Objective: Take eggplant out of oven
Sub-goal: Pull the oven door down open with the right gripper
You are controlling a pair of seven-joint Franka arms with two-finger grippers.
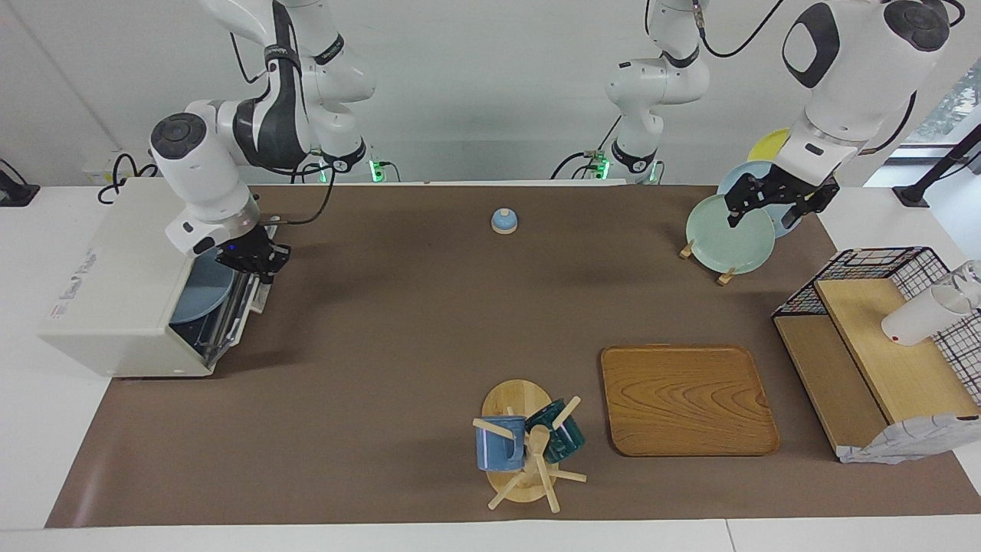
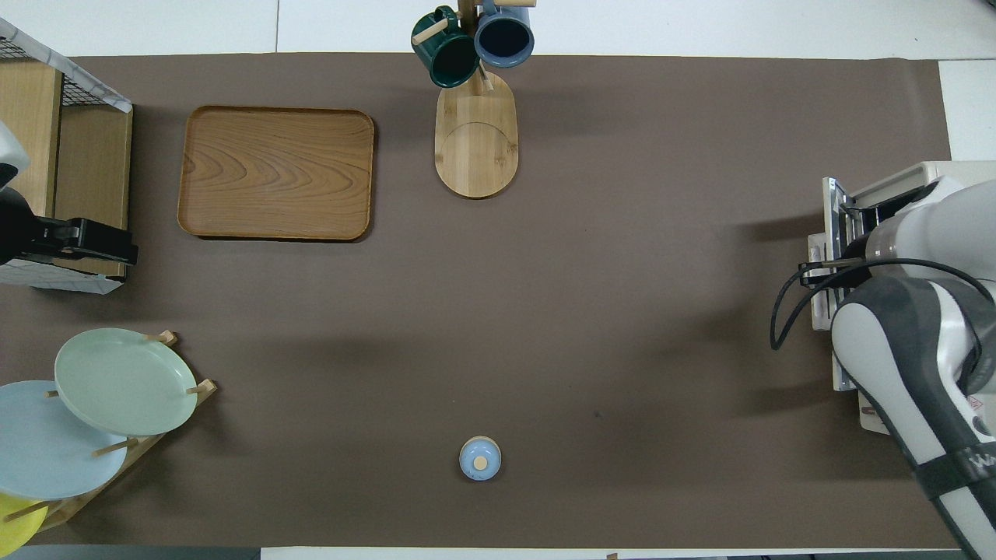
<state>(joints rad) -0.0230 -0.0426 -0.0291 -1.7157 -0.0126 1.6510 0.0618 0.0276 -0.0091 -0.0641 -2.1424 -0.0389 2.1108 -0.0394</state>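
Observation:
The off-white oven (image 1: 123,291) stands at the right arm's end of the table and also shows in the overhead view (image 2: 895,187). Its glass door (image 1: 234,314) stands slightly ajar, and a pale blue round plate (image 1: 201,295) shows inside. The eggplant is hidden. My right gripper (image 1: 263,267) is at the door's upper edge by the handle. My left gripper (image 1: 770,208) hangs open and empty in the air near the plate rack (image 1: 705,257), waiting.
Green (image 1: 724,234), blue and yellow plates stand in the rack. A small blue bell (image 1: 503,221) sits mid-table near the robots. A wooden tray (image 1: 686,399), a mug tree (image 1: 525,445) with two mugs, and a black wire basket shelf (image 1: 881,345) holding a white cup (image 1: 920,314) are also there.

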